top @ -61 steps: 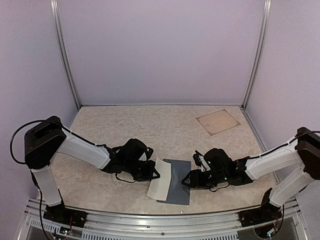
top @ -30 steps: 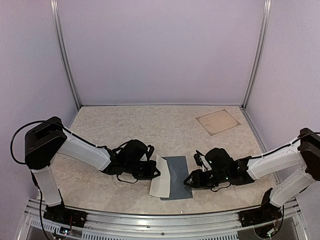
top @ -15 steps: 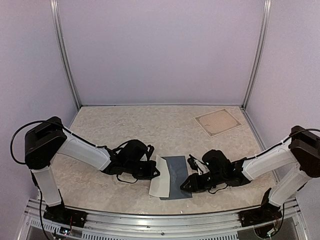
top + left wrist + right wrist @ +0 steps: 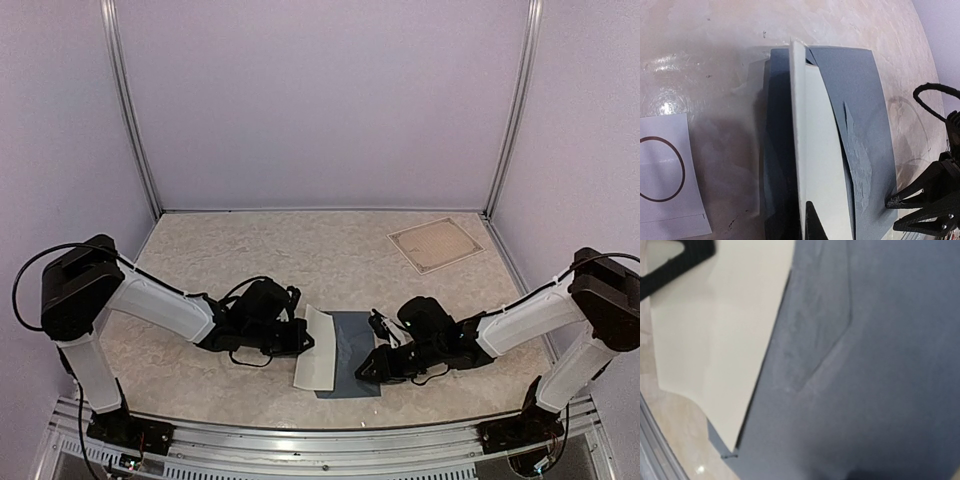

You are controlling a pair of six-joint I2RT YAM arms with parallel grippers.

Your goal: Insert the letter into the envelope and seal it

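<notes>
Low in the middle of the overhead view, the envelope [image 4: 357,362] lies flat between the two arms, its long axis running up the frame. The letter [image 4: 313,362] overlaps its left side, pinched by the closed left gripper [image 4: 298,341], so I'd say it must slide rightward. The right gripper [image 4: 372,366] sits on the envelope's right edge; whether it grips I cannot tell. Farther off, upper right, lies a bordered card [image 4: 435,244].

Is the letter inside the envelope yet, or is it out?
Mostly out: much of the cream letter sticks out past the grey envelope on its left side, held by the left gripper.
</notes>
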